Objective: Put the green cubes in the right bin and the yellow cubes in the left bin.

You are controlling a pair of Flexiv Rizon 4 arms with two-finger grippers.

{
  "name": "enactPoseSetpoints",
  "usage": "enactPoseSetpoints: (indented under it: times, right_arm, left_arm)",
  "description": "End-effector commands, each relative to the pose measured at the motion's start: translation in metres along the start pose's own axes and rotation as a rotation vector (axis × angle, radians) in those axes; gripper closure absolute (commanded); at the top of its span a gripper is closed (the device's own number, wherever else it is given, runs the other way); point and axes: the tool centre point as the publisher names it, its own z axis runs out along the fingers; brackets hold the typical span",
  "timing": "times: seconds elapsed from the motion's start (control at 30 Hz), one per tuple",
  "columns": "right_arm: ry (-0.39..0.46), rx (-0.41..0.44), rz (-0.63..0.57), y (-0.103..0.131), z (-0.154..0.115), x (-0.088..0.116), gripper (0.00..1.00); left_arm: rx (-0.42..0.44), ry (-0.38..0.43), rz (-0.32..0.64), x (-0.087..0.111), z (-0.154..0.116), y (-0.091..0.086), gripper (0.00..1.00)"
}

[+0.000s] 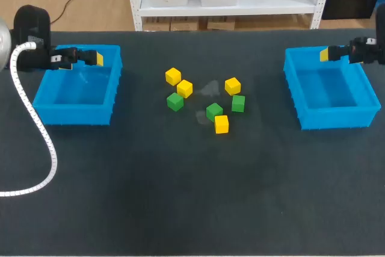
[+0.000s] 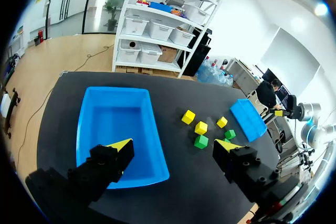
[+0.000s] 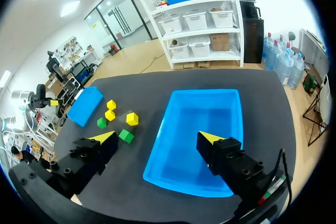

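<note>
Several yellow cubes (image 1: 173,76) and three green cubes (image 1: 175,102) lie scattered mid-table between two blue bins. Both bins hold nothing. My left gripper (image 1: 96,59) hovers open over the far edge of the left bin (image 1: 77,109), with nothing between its fingers. In the left wrist view the left gripper (image 2: 175,145) hangs above that bin (image 2: 113,119), with the cubes (image 2: 200,127) ahead of it. My right gripper (image 1: 325,55) stands open above the right bin (image 1: 331,115), holding nothing. The right wrist view shows the right gripper (image 3: 156,137) over its bin (image 3: 202,119), with the cubes to the left of the bin.
A white ribbed cable (image 1: 42,142) from my left arm loops over the table's left side, in front of the left bin. The dark table (image 1: 192,197) stretches wide in front of the cubes.
</note>
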Motion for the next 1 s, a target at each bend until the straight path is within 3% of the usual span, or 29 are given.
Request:
enactPoseSetpoints:
  times: [0.03,0.67,0.83,1.0]
  right_arm:
    - [0.001,0.004,0.000,0.001,0.000,0.000,0.00]
    - [0.001,0.004,0.000,0.001,0.000,0.000,0.00]
    - [0.062,0.058,-0.049,0.011,0.014,-0.009,0.00]
    - [0.124,0.060,-0.126,0.030,0.029,-0.019,0.00]
  left_arm:
    - [0.012,-0.007,0.002,0.001,0.000,0.002,0.00]
    - [0.012,-0.007,0.002,0.001,0.000,0.002,0.00]
    - [0.012,-0.007,0.002,0.001,0.000,0.002,0.00]
    - [0.012,-0.007,0.002,0.001,0.000,0.002,0.00]
